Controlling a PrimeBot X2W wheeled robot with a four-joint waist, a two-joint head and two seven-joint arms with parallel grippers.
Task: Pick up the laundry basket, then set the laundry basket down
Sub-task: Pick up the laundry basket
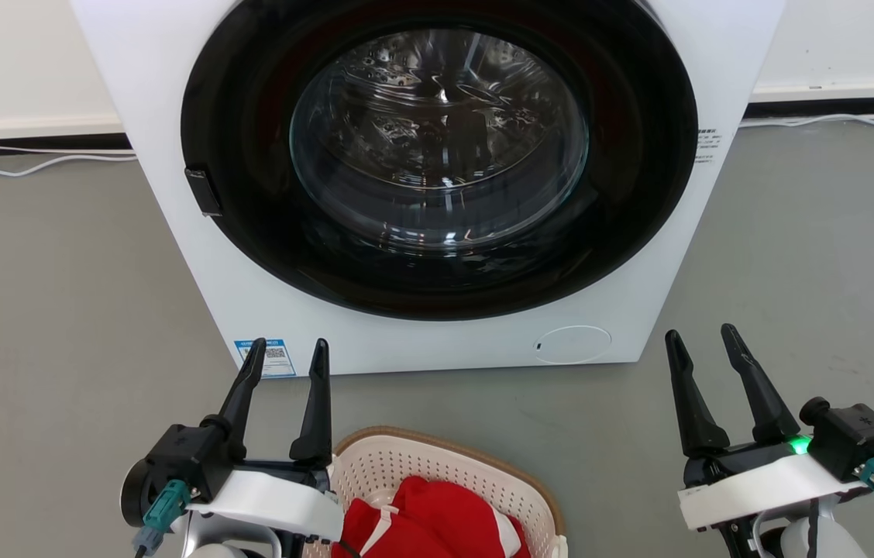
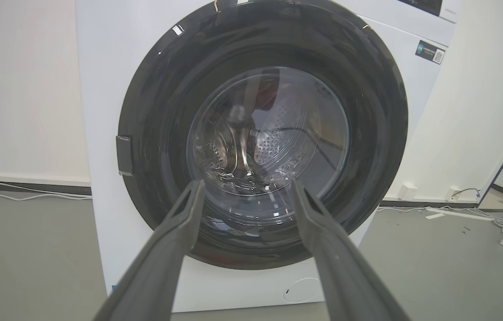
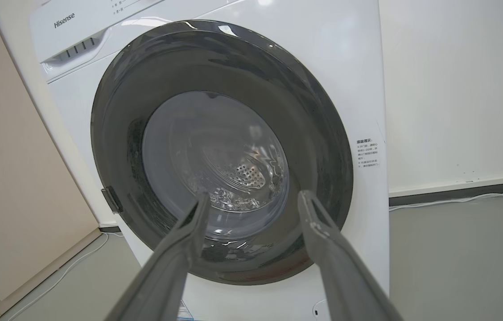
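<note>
Head view | left gripper [image 1: 290,342], right gripper [image 1: 700,332] wide (empty) | laundry basket [image 1: 421,465] rim beside left gripper

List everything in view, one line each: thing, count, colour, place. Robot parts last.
washer: one, white with a black round door, straight ahead against the wall, door shut
label: one, blue and white, lower left corner of the washer front
basket: one, cream with a brown rim, on the floor in front of the washer, beside the left gripper
cloth: one heap, red with white, inside the basket
cables: several, white, on the floor along the wall
floor: grey
wall: white, behind the washer
left gripper: one, dark fingers, lower left, open, empty
right gripper: one, dark fingers, lower right, open, empty
</note>
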